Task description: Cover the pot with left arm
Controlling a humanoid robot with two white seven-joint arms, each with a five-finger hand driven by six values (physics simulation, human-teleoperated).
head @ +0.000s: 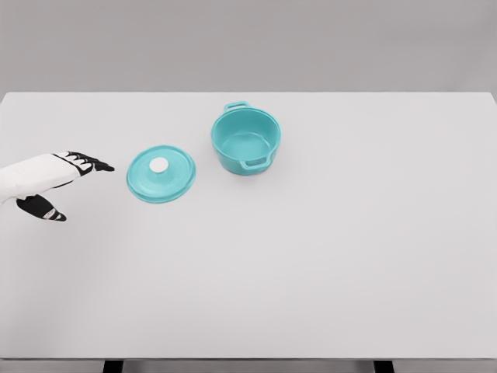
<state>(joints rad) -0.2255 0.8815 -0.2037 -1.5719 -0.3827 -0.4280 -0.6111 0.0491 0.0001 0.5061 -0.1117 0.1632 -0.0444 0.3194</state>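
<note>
So the round teal pot [246, 141] with two small side handles sits open on the flat white table [311, 256], a bit back from the middle. Its matching round teal lid [161, 173] with a white knob lies flat on the table just beside the pot, down to its left, not touching it. The robot's left hand [54, 180] comes in from the left edge, near the lid but apart from it, dark fingers [95, 164] stretched out loose, thumb hanging below, holding nothing.

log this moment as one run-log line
stage: approach | left hand: open, left of lid | lid: on table | pot: uncovered
</note>
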